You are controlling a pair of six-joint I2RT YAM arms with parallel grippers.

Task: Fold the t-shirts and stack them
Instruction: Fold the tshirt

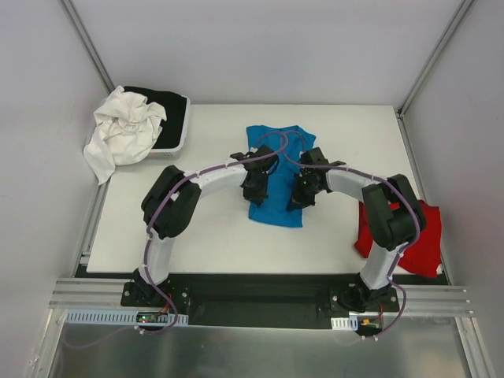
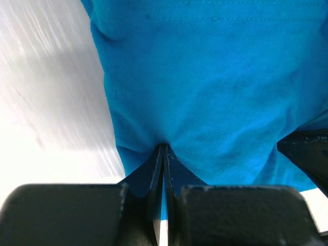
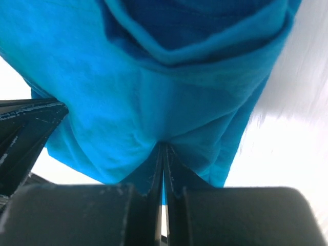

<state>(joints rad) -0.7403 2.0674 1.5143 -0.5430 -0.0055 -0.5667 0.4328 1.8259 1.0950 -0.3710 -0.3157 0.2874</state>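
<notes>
- The left end effector (image 2: 163, 147) is clamped tight on a pinch of the turquoise t-shirt (image 2: 215, 92), and the right end effector (image 3: 163, 145) is clamped on the same shirt just beside it.
- The shirt stretches away ahead of both end effectors, and its near hem lies on the counter (image 1: 213, 236) just behind them.
- Each bite looks thin. If the arms pull apart or lift unevenly, I'd expect the cloth to slip free or the fold to skew.
- I can't tell how many layers each pinch caught, so a single layer might peel up alone.
- The red t-shirt (image 1: 417, 240) lies well out to the right end effector's side, at the counter's edge by that arm's elbow. A wide swing could drag it off.
- Count: two t-shirts, two end effectors, one white garment (image 1: 122, 130), one black garment (image 1: 167, 102), one tray (image 1: 183, 135).
</notes>
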